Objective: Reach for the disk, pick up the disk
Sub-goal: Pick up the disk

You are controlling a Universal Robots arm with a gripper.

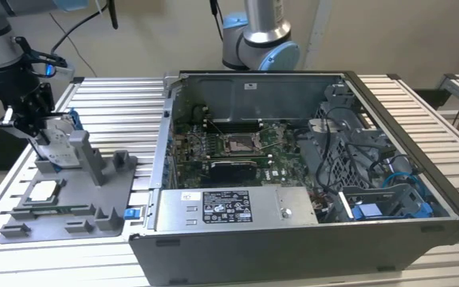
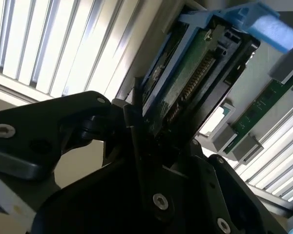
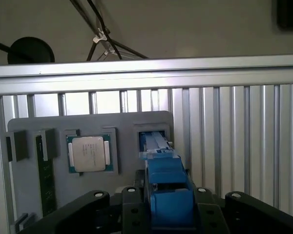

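The disk (image 1: 60,146) stands upright over the grey fixture tray (image 1: 94,203) at the exterior view's left, silver-grey with a white label and a blue frame. My gripper (image 1: 48,133) comes down on it from above and is shut on it. In the second wrist view the disk's green board and blue frame (image 2: 195,73) sit clamped between the black fingers (image 2: 132,122). In the first wrist view the blue frame (image 3: 168,195) fills the gap between the fingers, above a tray slot (image 3: 154,139). Whether the disk is lifted clear of the slot I cannot tell.
A small square silver chip (image 1: 42,191) (image 3: 90,152) and a green memory stick (image 3: 46,180) lie in the tray. An open computer case (image 1: 293,161) stands at the exterior view's right on the slatted metal table (image 1: 118,101). A second arm's base (image 1: 262,42) rises behind it.
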